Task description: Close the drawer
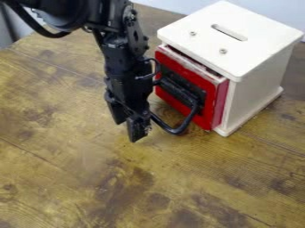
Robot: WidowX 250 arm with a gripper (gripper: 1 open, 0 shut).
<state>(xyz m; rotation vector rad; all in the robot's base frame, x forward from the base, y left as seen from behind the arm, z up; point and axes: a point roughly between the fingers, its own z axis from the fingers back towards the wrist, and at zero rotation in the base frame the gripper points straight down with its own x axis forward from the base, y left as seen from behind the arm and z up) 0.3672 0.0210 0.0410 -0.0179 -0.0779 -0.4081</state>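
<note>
While its handle juts lower left, drawer (pixel 191 86) faces tool (pixel 130 118)

1. The drawer (pixel 191 89) is a small bright red box with a flat red front.
2. It sits in a cream-white casing (pixel 238 49), its front standing slightly proud of the opening.
3. A black bracket is fixed to the front.
4. A big black wire loop handle (pixel 181 120) juts toward the bench.
</note>
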